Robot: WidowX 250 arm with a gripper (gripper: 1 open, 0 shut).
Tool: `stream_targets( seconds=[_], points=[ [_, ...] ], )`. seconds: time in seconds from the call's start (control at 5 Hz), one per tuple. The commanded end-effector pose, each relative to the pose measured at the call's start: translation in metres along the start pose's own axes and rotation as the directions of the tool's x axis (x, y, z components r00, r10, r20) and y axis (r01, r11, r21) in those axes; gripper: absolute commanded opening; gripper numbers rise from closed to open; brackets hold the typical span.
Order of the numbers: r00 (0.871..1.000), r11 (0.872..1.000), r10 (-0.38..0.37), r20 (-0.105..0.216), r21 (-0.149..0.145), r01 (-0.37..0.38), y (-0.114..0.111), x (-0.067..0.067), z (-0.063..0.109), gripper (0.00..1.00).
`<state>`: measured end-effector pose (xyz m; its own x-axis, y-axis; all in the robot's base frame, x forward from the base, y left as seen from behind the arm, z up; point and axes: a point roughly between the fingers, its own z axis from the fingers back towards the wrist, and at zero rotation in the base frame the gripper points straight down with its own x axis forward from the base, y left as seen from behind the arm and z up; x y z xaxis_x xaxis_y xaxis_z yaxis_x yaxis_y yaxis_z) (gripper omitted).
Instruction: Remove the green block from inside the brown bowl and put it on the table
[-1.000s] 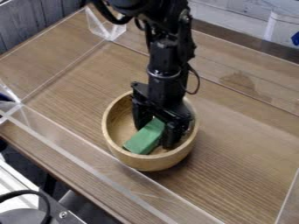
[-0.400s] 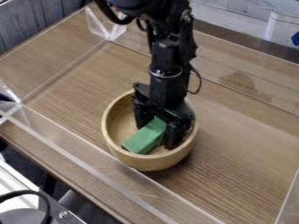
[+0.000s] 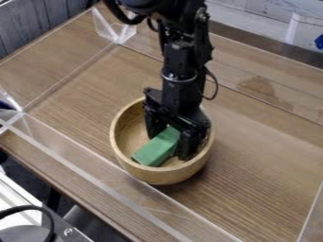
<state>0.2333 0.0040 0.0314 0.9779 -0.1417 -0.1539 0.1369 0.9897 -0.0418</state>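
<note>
Inside the brown bowl (image 3: 161, 143), the green block (image 3: 158, 148) lies between wide-open, empty fingers (image 3: 194, 141).

A robot test bench in a lab: a wood-grain desk (image 3: 89, 85) fenced by clear acrylic walls (image 3: 51, 161), with loose cables (image 3: 32, 225) below.

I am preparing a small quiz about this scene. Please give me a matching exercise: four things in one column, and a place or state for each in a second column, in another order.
Things:
1. green block
2. brown bowl
3. gripper
4. clear acrylic wall

Places or states:
A. stands along the table's near edge
B. lowered into the bowl, jaws open on either side of the block
C. lies inside the bowl
D. rests on the table, near its front edge

Pairs: 1-C, 2-D, 3-B, 4-A
</note>
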Motion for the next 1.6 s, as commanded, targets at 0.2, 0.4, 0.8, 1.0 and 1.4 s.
stream_targets(
  seconds=[0.2,0.4,0.8,1.0,1.4],
  points=[
    [0.996,1.000,0.009,0.087,0.006,-0.010,0.004,0.012,0.021,1.00],
    [0.996,1.000,0.012,0.086,0.004,-0.012,0.005,0.012,0.019,0.00],
    [0.996,1.000,0.016,0.087,0.000,-0.016,0.006,0.011,0.028,0.00],
    [0.996,1.000,0.018,0.090,-0.002,-0.018,0.007,0.011,0.035,0.00],
    [0.994,1.000,0.025,0.102,-0.006,-0.025,0.009,0.010,0.050,0.00]
  ],
)
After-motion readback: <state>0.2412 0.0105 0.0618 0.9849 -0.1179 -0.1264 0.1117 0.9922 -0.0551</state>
